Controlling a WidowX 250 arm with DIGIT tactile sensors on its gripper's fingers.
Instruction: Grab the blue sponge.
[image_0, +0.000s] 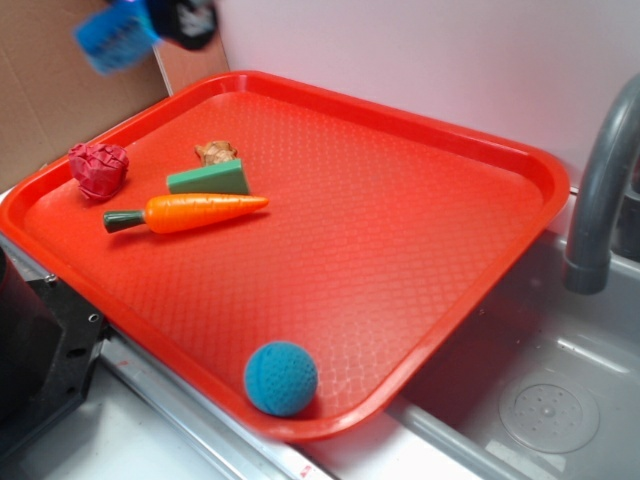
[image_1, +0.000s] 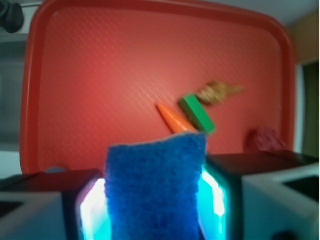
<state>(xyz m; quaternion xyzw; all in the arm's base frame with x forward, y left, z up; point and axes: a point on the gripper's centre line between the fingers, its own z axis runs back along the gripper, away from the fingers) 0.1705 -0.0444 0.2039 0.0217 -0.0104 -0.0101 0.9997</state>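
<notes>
Exterior view: my black gripper (image_0: 150, 25) hangs above the far-left corner of the red plastic tray (image_0: 400, 240), clear of its surface, clamping the small flat bright-blue sponge (image_0: 115, 38), blurred here.

Wrist view: the sponge (image_1: 156, 187) stands upright between my fingers (image_1: 225, 192), long axis along them; the orange toy carrot (image_1: 175, 119) lies below.

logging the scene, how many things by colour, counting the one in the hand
blue: 2, sponge in the hand, ball
orange: 1, carrot
green: 1, wedge
red: 1, crumpled lump
brown: 1, small lump
total: 6, not counting the tray
</notes>
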